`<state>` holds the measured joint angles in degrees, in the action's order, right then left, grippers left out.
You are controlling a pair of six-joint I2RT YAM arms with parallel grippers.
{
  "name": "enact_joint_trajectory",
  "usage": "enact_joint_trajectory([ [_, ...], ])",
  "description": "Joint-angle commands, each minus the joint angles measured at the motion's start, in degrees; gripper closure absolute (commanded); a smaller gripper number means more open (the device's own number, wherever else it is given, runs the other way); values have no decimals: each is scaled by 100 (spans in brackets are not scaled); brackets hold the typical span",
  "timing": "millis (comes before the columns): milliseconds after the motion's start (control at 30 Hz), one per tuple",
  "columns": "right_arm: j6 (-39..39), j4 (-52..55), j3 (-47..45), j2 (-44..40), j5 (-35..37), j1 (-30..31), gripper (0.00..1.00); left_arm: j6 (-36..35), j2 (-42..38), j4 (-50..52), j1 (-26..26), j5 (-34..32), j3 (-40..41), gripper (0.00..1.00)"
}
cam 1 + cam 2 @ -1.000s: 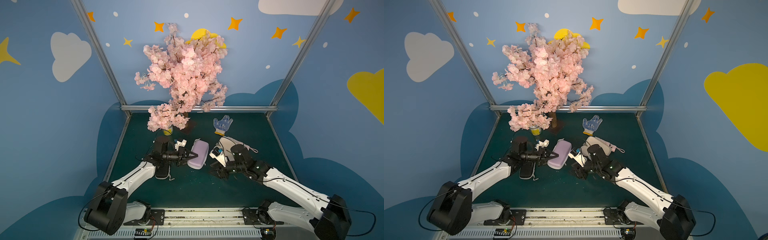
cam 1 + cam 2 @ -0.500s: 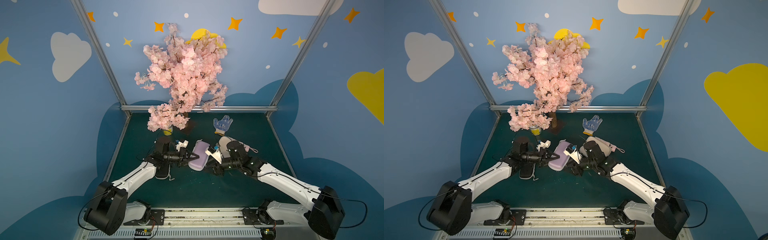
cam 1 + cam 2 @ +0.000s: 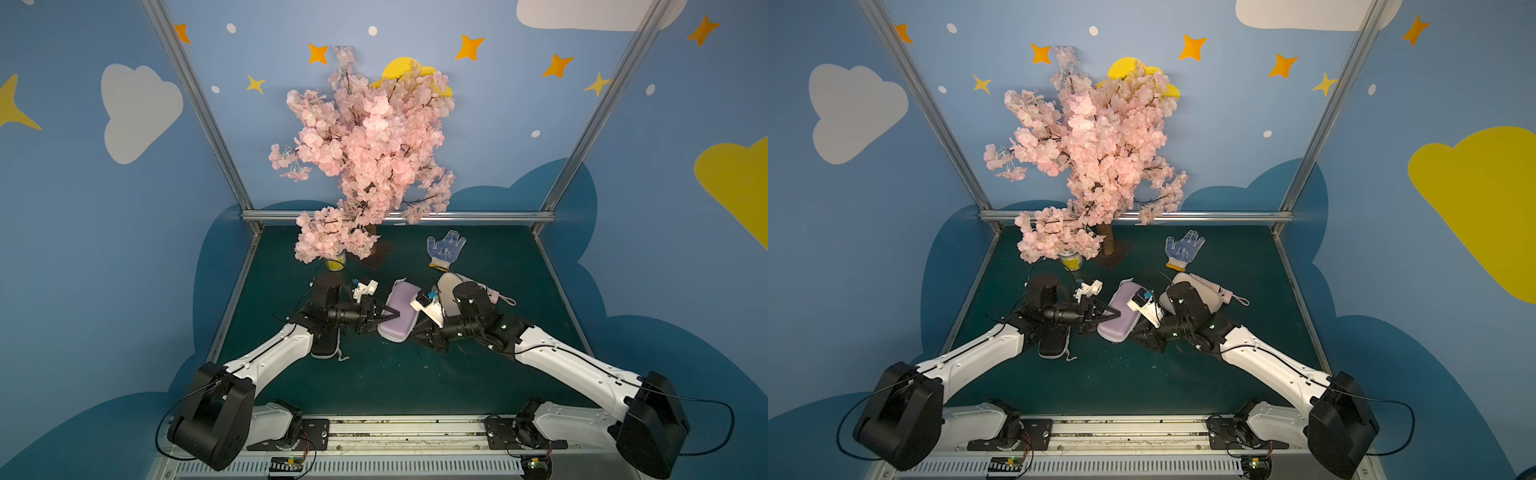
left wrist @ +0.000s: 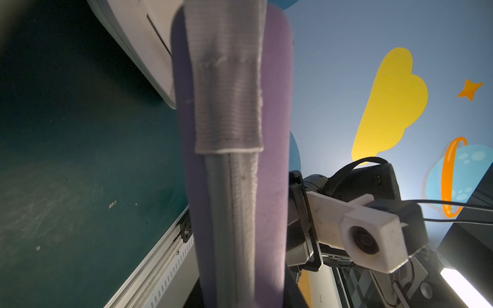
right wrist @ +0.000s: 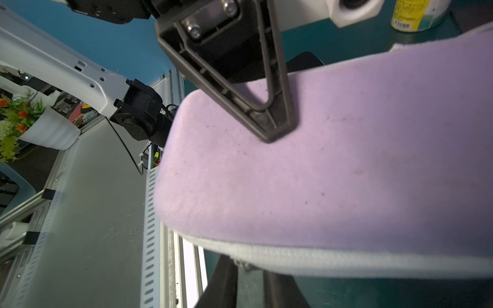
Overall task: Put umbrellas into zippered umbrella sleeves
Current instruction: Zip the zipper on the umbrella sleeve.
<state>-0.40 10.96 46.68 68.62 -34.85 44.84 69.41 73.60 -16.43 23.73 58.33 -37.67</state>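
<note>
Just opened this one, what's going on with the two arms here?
The lavender sleeve, in the middle, is being handled from both sides. The left claw is clamped on it, one finger lying across its top shell. The right claw is at the opposite edge, by the zip; whether it grips is unclear. The sleeve looks closed. The off-white sleeve and a pink umbrella lie further back, the black sleeve to the left.

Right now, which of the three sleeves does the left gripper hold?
The lavender sleeve, clamped by the left gripper. The black sleeve lies under the left arm; the off-white sleeve behind the right arm.
</note>
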Motion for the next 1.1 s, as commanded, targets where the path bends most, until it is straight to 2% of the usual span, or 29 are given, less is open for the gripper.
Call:
enact_joint_trajectory([
  [0,30,-129,354,-65,226,34,91,-190,13,-182,125,221,-144,97],
  [100,23,252,412,-210,1037,27,99,-320,-12,-23,122,280,-111,97],
  [133,45,370,401,-270,1420,22,100,-356,-27,-1,122,308,-88,97],
  [233,-434,390,229,-365,1983,-97,100,-438,-54,3,116,411,-34,97],
  [433,-528,634,527,-100,2421,-615,100,-546,-56,-91,186,642,-12,97],
  [567,-679,645,693,56,2449,-689,100,-643,-82,-6,211,672,-30,97],
  [767,-1195,698,877,257,3283,-904,100,-957,-112,74,422,908,32,97],
  [867,-1767,602,1005,329,3111,-1051,100,-1465,0,455,680,1088,-133,97],
  [967,-2745,811,1183,396,2763,-1070,100,-1961,129,829,938,1256,-264,97],
  [1067,-3367,837,1307,374,2594,-1089,100,-2131,318,956,1019,1361,-285,97],
])
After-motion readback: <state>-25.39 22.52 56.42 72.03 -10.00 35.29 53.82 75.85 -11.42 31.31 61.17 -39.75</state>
